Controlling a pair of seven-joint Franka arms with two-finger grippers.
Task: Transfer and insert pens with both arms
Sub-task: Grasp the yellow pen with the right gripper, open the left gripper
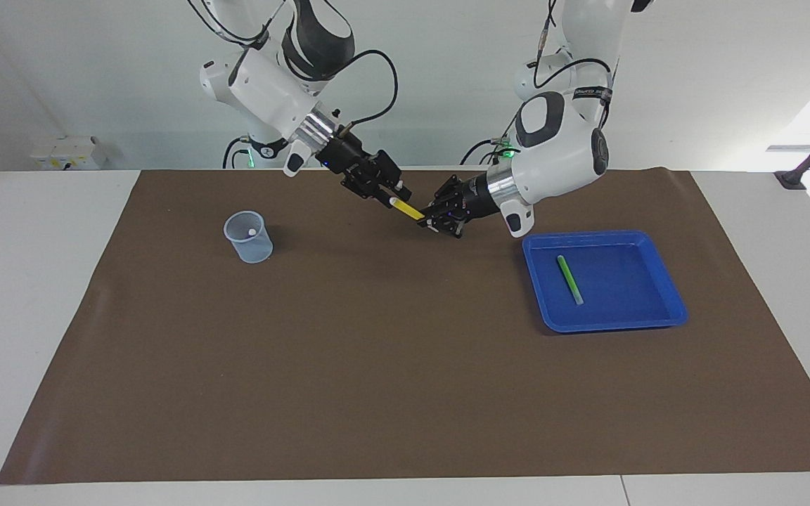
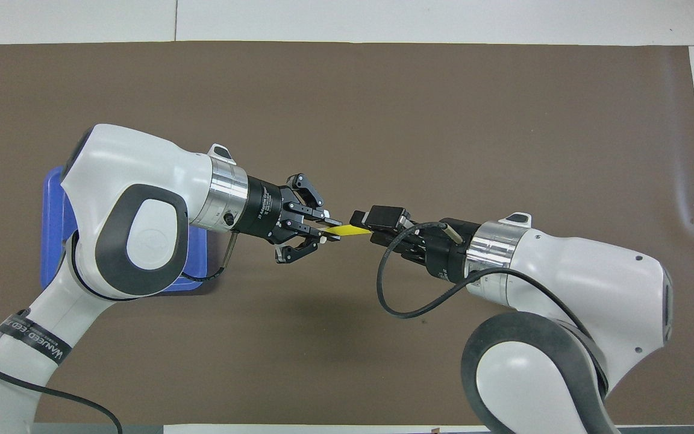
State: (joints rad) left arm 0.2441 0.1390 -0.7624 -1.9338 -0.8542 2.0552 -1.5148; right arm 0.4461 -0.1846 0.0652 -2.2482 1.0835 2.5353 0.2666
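In the facing view, the yellow pen hangs in the air between the two grippers, above the brown mat. The left gripper is clamped on its lower end. The right gripper is at the pale cap end, but whether its fingertips already press the pen I cannot tell. The green pen lies inside the blue tray, toward the left arm's end of the table. A clear plastic cup stands toward the right arm's end, with something small and pale inside; what it is I cannot make out. The mat lies on a white table, with a pale wall at the robots' side.

In the overhead view, only a short yellow part of the pen shows between the left gripper and the right gripper. The right gripper's fingertips are hidden under a black box on its wrist. The left arm covers most of the tray and the green pen. The cup is under the right arm and not visible.
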